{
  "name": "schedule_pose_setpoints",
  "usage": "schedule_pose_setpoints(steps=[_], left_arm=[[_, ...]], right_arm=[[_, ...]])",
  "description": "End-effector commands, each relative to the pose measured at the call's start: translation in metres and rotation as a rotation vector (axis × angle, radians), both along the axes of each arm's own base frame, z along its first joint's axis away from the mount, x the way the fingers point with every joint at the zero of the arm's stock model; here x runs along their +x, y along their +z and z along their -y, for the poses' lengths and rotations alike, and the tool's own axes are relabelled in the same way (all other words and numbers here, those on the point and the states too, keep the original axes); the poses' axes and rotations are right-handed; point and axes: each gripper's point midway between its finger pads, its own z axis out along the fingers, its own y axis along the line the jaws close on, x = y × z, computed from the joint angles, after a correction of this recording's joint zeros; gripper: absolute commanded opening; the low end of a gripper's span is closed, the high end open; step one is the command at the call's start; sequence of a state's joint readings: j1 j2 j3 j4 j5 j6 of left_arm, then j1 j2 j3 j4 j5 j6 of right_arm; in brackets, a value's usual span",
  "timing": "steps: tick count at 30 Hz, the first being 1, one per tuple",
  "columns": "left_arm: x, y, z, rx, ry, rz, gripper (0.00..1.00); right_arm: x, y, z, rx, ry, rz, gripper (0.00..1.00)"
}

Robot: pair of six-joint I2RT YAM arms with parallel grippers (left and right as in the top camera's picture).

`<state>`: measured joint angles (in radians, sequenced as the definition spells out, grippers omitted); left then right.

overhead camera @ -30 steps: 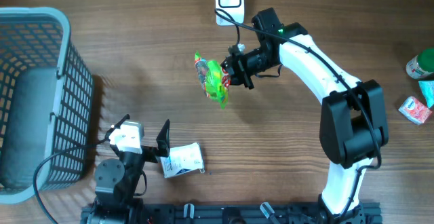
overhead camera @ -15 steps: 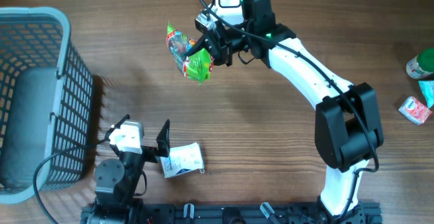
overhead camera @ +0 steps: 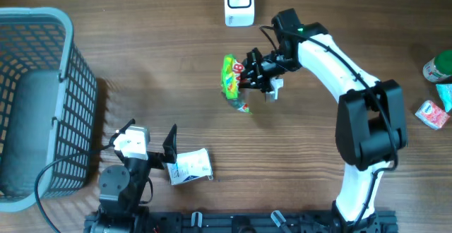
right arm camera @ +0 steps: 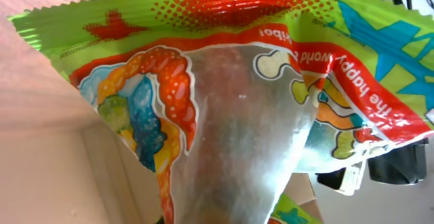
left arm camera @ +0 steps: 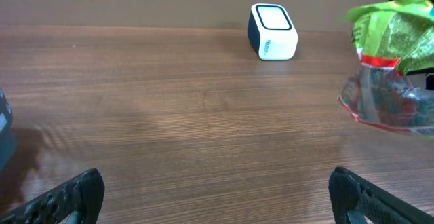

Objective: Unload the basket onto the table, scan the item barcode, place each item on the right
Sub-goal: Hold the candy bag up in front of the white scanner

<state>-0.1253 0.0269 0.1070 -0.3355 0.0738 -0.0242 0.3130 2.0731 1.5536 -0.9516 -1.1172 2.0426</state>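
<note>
Idling low at the near edge, the left arm [overhead camera: 120, 180] is sitting folded with the left jaws spread fully open and gripping nothing. A white packet [overhead camera: 191, 166] is lying on the counter [overhead camera: 296, 162] just beside its right finger, apparently untouched. A blue-grey basket [overhead camera: 67, 56] is standing off to the left. Further out, mid-counter, the candy bag [overhead camera: 232, 81] is hanging clear of the wood, and the right jaws are clamping shut on its right side. In the right wrist view the bag is filling the frame: green crinkled seam, clear window, gummy print. No barcode is showing in any view, so which face it sits on is unclear. Risks, as judged: the pinch is sitting on slick film, so the bag may be slipping or swinging on any quick wrist turn. The shiny, wrinkled wrap may be throwing glare or bending the code, giving a failed read. The code may also be pointing away from the reader. At the far edge the white scanner [overhead camera: 239, 2] is standing well apart from the bag, roughly in line beyond it, so the gap may be too wide for a read. Pose: the right arm [overhead camera: 353, 85] is rising from its base at near right. It is reaching diagonally far-left, with the wrist turned so the jaws are pointing left at the bag.
</note>
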Motion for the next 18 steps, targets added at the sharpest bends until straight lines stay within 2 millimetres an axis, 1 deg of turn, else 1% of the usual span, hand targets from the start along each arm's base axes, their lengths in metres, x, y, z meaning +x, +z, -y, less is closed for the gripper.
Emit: schedule_pose_setpoints(steps=[1,3,7,9,11,12,15,16,17,18], left_arm=[[0.0,0.0,0.002,-0.012,-0.009,0.002,1.0],[0.0,0.0,0.002,-0.012,-0.009,0.002,1.0],[0.0,0.0,0.002,-0.012,-0.009,0.002,1.0],[0.0,0.0,0.002,-0.012,-0.009,0.002,1.0],[0.0,0.0,0.002,-0.012,-0.009,0.002,1.0],[0.0,0.0,0.002,-0.012,-0.009,0.002,1.0],[0.0,0.0,0.002,-0.012,-0.009,0.002,1.0],[0.0,0.0,0.002,-0.012,-0.009,0.002,1.0],[0.0,0.0,0.002,-0.012,-0.009,0.002,1.0],[0.0,0.0,0.002,-0.012,-0.009,0.002,1.0]], right_arm=[[-0.009,-0.003,-0.011,0.101,0.04,-0.065,0.05],[-0.018,0.008,-0.02,0.187,0.081,-0.058,0.05],[-0.025,0.008,-0.021,0.166,0.074,-0.131,0.05],[-0.03,0.017,-0.024,0.214,0.082,-0.154,0.05],[-0.032,0.014,-0.024,0.176,0.071,-0.2,0.05],[-0.032,0.011,-0.023,0.139,0.048,-0.252,0.05],[-0.022,0.005,-0.004,0.118,-0.02,-0.327,0.05],[-0.026,0.001,0.008,0.074,-0.054,-0.421,0.04],[-0.039,0.003,0.018,0.012,-0.079,-0.552,0.05],[-0.042,0.0,0.024,-0.025,-0.086,-0.584,0.05]])
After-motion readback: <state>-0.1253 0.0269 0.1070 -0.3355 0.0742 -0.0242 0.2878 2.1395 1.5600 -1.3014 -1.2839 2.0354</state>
